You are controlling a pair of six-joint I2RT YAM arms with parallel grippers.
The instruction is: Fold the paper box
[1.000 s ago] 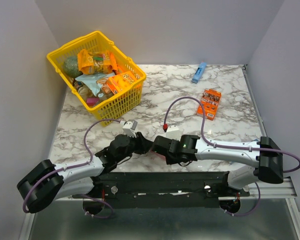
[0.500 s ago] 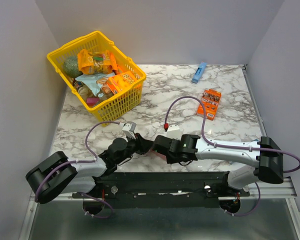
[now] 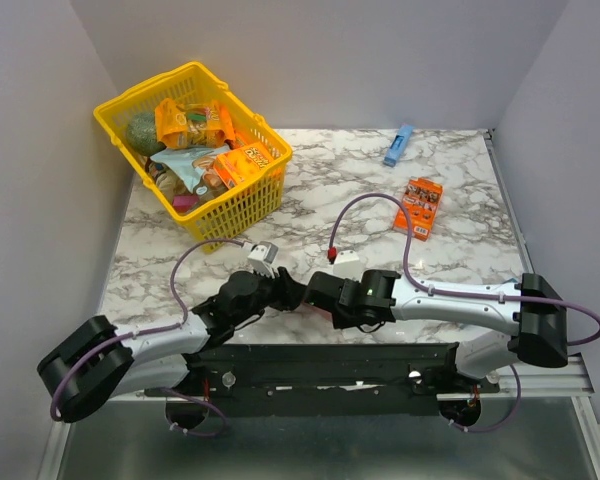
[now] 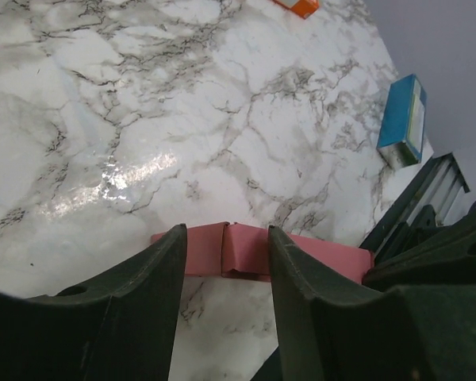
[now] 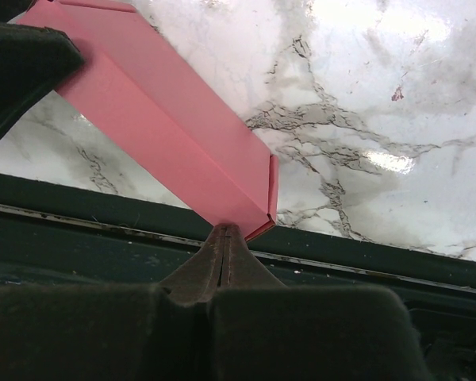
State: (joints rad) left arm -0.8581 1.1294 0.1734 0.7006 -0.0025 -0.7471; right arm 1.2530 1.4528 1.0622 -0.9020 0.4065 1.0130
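Your left pincer stands open at a middling gap. One finger sits on each side of the left end of the paper box, and neither looks to be pressing on it. If you close here, the pads will probably bite on the flap at the box's left end, and thin card crushes or kinks wherever it is squeezed. Close off-centre and the fold is likely to run crooked.

The box is a long pink carton held up above the bench, right at its near edge, between the two arms. From overhead the wrists hide nearly all of it.

On the right, your right pincer is pressed thin, its tips meeting on the box's end corner. It looks like a pinch on the card's edge, and a small one. That bite is the weak point. If you pull or twist against the left arm, the corner could slip out or tear. If you lift unevenly, the carton may bow along its length instead of turning at the score.

The long axis runs crosswise, from the left arm's side to the right arm's, roughly along the bench's near edge. Its broad face is up, a lengthwise crease shows, and the chamfered end points into the right pincer.
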